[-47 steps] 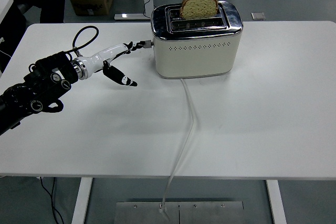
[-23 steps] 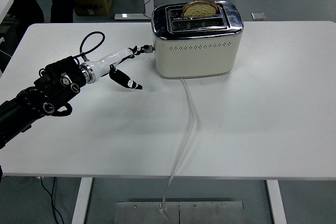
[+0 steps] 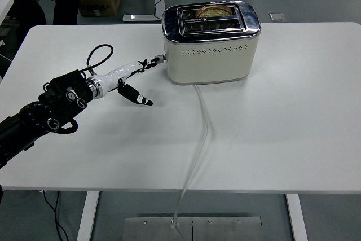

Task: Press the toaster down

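Down goes the bread (image 3: pixel 215 11): a second ago it stood tall out of the slot, now only its crust shows, and the lever (image 3: pixel 159 58) has sunk with it. My left hand (image 3: pixel 134 77) reaches from the left with fingers (image 3: pixel 148 63) extended, tips on that lever, gripping nothing. The toaster (image 3: pixel 211 40) sits at the far middle of the table (image 3: pixel 293 117). If I lift off before the lever latches, I judge the bread springs back; a sideways push could slide my fingertips off.
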Controlling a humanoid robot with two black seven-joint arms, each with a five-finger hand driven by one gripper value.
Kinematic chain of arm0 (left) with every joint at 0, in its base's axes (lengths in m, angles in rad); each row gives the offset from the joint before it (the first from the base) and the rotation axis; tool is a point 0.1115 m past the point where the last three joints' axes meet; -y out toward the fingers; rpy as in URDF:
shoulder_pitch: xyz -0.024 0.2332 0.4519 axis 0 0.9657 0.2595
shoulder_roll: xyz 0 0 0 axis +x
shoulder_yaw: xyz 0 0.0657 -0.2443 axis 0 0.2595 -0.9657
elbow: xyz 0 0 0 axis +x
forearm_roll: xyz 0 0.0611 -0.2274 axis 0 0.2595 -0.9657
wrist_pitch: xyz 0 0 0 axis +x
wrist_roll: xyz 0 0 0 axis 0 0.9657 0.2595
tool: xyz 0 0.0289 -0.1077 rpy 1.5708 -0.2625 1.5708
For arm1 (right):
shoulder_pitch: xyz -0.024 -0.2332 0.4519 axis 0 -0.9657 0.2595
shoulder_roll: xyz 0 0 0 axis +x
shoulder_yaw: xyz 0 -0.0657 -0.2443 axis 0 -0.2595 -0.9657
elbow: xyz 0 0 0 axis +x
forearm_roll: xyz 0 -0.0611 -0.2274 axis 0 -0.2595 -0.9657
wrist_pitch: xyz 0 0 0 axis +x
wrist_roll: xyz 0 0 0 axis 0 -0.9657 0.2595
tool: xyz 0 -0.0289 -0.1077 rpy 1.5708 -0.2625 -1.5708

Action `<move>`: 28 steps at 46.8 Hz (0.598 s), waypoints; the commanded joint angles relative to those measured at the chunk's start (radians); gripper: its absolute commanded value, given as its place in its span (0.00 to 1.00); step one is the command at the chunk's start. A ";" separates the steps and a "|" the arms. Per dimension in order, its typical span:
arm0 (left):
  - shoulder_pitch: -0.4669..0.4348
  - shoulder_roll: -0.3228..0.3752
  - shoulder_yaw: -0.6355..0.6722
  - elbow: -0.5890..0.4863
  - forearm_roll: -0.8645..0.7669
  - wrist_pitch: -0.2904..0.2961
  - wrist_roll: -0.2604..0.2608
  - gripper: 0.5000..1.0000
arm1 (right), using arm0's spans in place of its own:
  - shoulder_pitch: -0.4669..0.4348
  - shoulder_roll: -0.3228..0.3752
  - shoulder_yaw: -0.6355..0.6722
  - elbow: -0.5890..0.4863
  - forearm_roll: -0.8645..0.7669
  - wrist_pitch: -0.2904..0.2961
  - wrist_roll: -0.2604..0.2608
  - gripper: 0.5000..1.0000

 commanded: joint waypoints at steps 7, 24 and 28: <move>0.024 0.003 0.000 0.001 -0.001 0.000 -0.001 1.00 | 0.001 0.000 0.000 0.000 0.000 0.000 0.000 1.00; 0.027 0.015 -0.001 -0.001 -0.070 -0.001 -0.001 1.00 | 0.000 0.000 0.000 0.000 0.000 0.000 0.000 1.00; 0.027 0.017 -0.001 -0.001 -0.073 -0.001 -0.001 1.00 | 0.000 0.000 0.000 0.000 0.000 0.000 0.000 1.00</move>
